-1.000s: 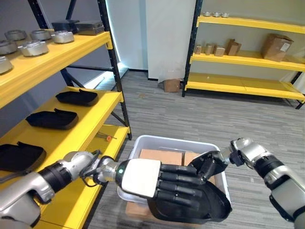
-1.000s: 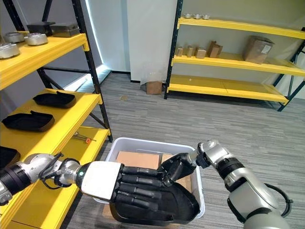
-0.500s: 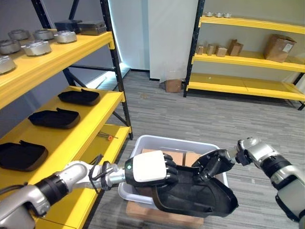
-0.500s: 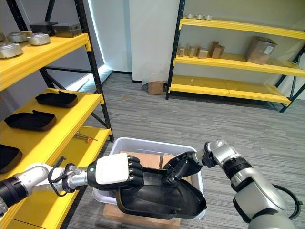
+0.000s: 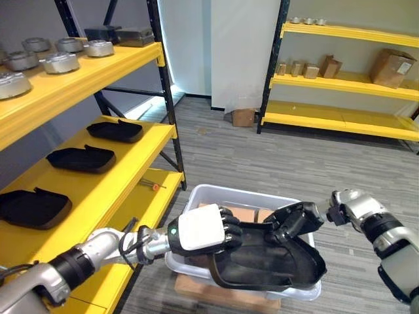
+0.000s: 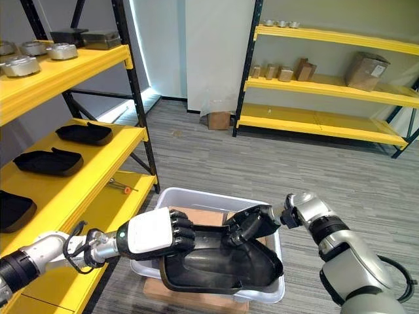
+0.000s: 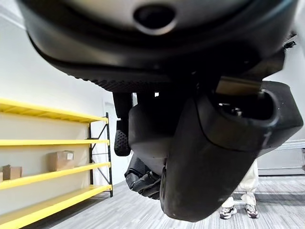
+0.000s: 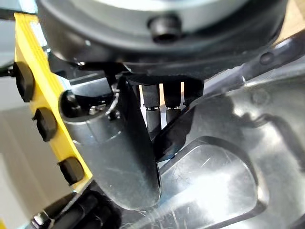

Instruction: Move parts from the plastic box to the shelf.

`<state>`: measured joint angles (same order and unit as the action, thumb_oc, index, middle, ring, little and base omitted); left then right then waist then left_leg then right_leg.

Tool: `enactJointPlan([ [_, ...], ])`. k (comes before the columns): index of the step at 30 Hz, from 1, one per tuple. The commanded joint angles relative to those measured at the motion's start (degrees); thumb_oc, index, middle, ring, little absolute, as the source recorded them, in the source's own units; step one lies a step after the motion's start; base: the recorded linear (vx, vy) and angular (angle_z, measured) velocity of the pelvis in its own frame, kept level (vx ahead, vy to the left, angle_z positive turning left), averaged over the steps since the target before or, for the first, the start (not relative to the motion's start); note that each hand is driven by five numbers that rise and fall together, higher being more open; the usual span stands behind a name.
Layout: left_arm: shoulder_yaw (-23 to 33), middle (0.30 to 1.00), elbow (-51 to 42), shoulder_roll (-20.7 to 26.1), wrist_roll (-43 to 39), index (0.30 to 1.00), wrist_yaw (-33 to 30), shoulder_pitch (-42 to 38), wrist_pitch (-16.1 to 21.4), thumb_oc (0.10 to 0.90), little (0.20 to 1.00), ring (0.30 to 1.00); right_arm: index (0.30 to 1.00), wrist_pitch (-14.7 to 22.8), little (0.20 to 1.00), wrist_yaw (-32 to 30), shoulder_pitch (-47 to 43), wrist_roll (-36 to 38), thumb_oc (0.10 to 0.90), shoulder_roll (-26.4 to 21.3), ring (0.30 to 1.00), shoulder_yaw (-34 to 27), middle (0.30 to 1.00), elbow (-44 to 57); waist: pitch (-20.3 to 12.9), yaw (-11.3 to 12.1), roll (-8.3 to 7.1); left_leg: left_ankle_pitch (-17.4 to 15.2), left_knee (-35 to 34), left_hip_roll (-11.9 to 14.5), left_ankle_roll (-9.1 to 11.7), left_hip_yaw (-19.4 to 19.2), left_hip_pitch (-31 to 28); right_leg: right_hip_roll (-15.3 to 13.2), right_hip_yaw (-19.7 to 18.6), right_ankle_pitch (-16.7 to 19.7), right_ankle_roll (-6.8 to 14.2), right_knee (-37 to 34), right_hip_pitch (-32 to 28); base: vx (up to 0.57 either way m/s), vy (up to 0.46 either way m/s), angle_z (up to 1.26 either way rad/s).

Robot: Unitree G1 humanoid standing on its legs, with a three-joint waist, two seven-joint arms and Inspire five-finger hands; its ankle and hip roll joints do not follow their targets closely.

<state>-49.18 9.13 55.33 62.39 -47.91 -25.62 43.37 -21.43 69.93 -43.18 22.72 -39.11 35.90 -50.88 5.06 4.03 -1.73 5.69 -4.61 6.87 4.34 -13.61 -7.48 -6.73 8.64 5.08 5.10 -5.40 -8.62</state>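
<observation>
A large black moulded part [image 6: 219, 265] hangs tilted just above the white plastic box [image 6: 196, 196], at about 6 o'clock in the head views, held between both hands. The left hand [image 6: 160, 234] has its fingers curled over the part's rim at the 9 o'clock end, grasping it. The right hand [image 6: 252, 222] clasps the raised edge at 2 o'clock; the right wrist view shows its thumb [image 8: 126, 152] and fingers pinched on the glossy black shell. Brown cardboard [image 6: 203, 214] lies in the box under the part, and the box rests on a cardboard carton [image 5: 226, 296] on the grey floor. At 9 o'clock stands the yellow shelf [image 5: 105, 176], its middle level carrying three similar black parts [image 5: 80, 158] in a row, well apart from the held one. The upper level bears round metal pieces [image 5: 59, 62]. At 1 o'clock a far yellow rack [image 5: 340, 82] holds cardboard boxes [image 5: 391, 67].
</observation>
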Motion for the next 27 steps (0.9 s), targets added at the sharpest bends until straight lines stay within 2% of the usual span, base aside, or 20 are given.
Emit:
enactJointPlan([
  [1, 0.2, 0.300, -1.7, -10.9, -5.2, 0.300, -8.3, -12.6, -0.5, 0.400, 0.300, 0.300, 0.300, 3.5, 0.300, 5.6, -11.0, 11.0, 0.400, 8.3, 0.300, -6.2, 0.300, -1.7, 0.3, 1.3, -1.44, -6.7, 0.0, -0.8, -0.6, 1.9, -2.8, -1.6, 3.6, -4.2, 1.9, 0.7, -2.2, 0.00, 0.000, 0.00],
  [7, -0.5, 0.300, -3.4, -13.1, -7.0, 0.300, -5.9, -13.6, -2.7, 0.400, 0.300, 0.300, 0.300, 4.5, 0.300, 3.4, -10.0, 11.7, 0.400, 9.3, 0.300, -6.7, 0.300, -2.5, 0.0, 1.0, -1.59, -6.8, 0.0, -0.9, -0.6, 2.0, -2.8, -1.5, 3.3, -4.2, 2.0, 0.6, -2.3, 0.00, 0.000, 0.00],
  [10, -0.3, 0.300, -3.0, -13.0, -7.7, 0.300, -5.9, -13.4, -3.2, 0.400, 0.300, 0.300, 0.300, 4.7, 0.300, -1.7, -9.5, 13.3, 0.400, 9.3, 0.300, -7.5, 0.300, -2.5, 0.0, 0.9, -1.64, -6.8, 0.0, -1.0, -0.6, 2.0, -2.7, -1.5, 3.1, -4.2, 2.1, 0.6, -2.2, 0.00, 0.000, 0.00],
  [11, 0.1, 0.300, -2.8, -12.8, -7.8, 0.300, -6.1, -13.2, -3.2, 0.400, 0.300, 0.300, 0.300, 5.8, 0.300, -4.5, -9.3, 13.3, 0.400, 9.0, 0.300, -8.2, 0.300, -2.7, 0.0, 0.9, -1.67, -6.8, 0.0, -1.0, -0.6, 2.0, -2.7, -1.5, 3.1, -4.2, 2.1, 0.7, -2.2, 0.00, 0.000, 0.00],
  [12, 0.3, 0.300, -2.6, -12.6, -8.3, 0.300, -6.1, -12.9, -3.4, 0.400, 0.300, 0.300, 0.613, 6.5, 0.613, -8.5, -9.1, 14.4, 0.624, 8.7, 0.613, -8.6, 0.613, -3.3, 0.0, 0.8, -1.63, -6.8, 0.0, -1.0, -0.6, 2.0, -2.7, -1.5, 3.0, -4.2, 2.1, 0.6, -2.2, 0.00, 0.000, 0.00],
  [13, 0.6, 0.300, -2.8, -12.4, -8.9, 0.300, -5.8, -12.9, -3.7, 0.400, 0.300, 0.300, 1.000, 7.7, 1.000, -10.7, -9.2, 14.5, 0.900, 8.6, 1.000, -9.2, 1.000, -3.8, 0.0, 0.8, -1.60, -6.8, 0.0, -1.0, -0.6, 2.1, -2.7, -1.5, 2.8, -4.2, 2.1, 0.6, -2.1, 0.00, 0.000, 0.00],
  [16, 1.1, 0.300, -2.7, -12.0, -9.8, 0.300, -5.6, -12.7, -4.4, 0.400, 0.300, 0.300, 1.000, 8.9, 1.000, -16.8, -9.6, 14.3, 0.900, 8.2, 1.000, -10.0, 1.000, -4.6, 0.0, 0.9, -1.50, -6.8, 0.0, -1.0, -0.6, 2.2, -2.7, -1.5, 2.8, -4.2, 2.1, 0.7, -2.2, 0.00, 0.000, 0.00],
  [17, 1.5, 0.300, -2.1, -11.7, -10.0, 0.300, -6.3, -12.8, -4.7, 0.400, 0.300, 0.300, 1.000, 9.1, 1.000, -22.2, -9.9, 12.4, 0.900, 8.3, 1.000, -11.1, 1.000, -5.6, 0.0, 0.9, -1.41, -6.9, 0.0, -1.0, -0.7, 2.2, -2.7, -1.5, 2.8, -4.1, 2.1, 0.7, -2.2, -0.01, 0.033, 0.00],
  [19, 2.1, 0.300, -1.4, -11.8, -9.9, 0.300, -6.5, -12.4, -5.3, 0.400, 0.300, 0.300, 1.000, 10.1, 1.000, -27.0, -10.2, 11.3, 0.900, 8.7, 1.000, -11.8, 1.000, -6.2, 0.1, 0.9, -1.29, -6.9, 0.0, -1.0, -0.8, 2.3, -2.8, -1.5, 2.7, -4.1, 2.0, 0.7, -2.3, -0.01, 0.045, 0.01],
  [22, 2.4, 0.300, -0.2, -11.8, -10.1, 0.300, -6.7, -12.3, -5.9, 0.400, 0.300, 0.300, 1.000, 8.5, 1.000, -33.3, -10.5, 7.4, 0.900, 9.8, 1.000, -12.9, 1.000, -7.3, 0.2, 0.8, -1.04, -7.0, 0.1, -1.1, -0.9, 2.3, -3.0, -1.6, 2.6, -4.2, 1.9, 0.8, -2.5, -0.02, 0.049, 0.02],
  [24, 2.4, 0.300, 0.4, -11.8, -9.8, 0.300, -7.2, -12.1, -6.4, 0.400, 0.300, 0.300, 1.000, 7.8, 1.000, -37.1, -10.5, 8.1, 0.900, 10.2, 1.000, -12.8, 1.000, -7.9, 0.3, 0.7, -0.88, -6.9, 0.1, -1.2, -0.9, 2.2, -3.0, -1.6, 2.5, -4.2, 1.9, 0.9, -2.5, -0.02, 0.059, 0.05],
  [25, 2.4, 0.300, 0.9, -11.6, -9.6, 0.300, -7.7, -11.8, -6.6, 0.400, 0.300, 0.300, 1.000, 8.0, 1.000, -40.8, -10.4, 8.4, 0.900, 10.4, 1.000, -13.7, 1.000, -8.2, 0.3, 0.6, -0.73, -6.9, 0.1, -1.2, -0.9, 2.1, -3.1, -1.7, 2.5, -4.3, 1.9, 1.1, -2.5, -0.02, 0.062, 0.04],
  [27, 2.5, 0.300, 0.9, -11.3, -9.5, 0.300, -8.1, -11.6, -6.8, 0.400, 0.300, 0.300, 1.000, 7.9, 1.000, -43.5, -10.3, 8.9, 0.900, 10.3, 1.000, -14.3, 1.000, -8.2, 0.4, 0.6, -0.63, -6.9, 0.2, -1.2, -1.0, 2.2, -3.1, -1.8, 2.5, -4.3, 1.9, 1.3, -2.5, -0.02, 0.052, 0.00],
])
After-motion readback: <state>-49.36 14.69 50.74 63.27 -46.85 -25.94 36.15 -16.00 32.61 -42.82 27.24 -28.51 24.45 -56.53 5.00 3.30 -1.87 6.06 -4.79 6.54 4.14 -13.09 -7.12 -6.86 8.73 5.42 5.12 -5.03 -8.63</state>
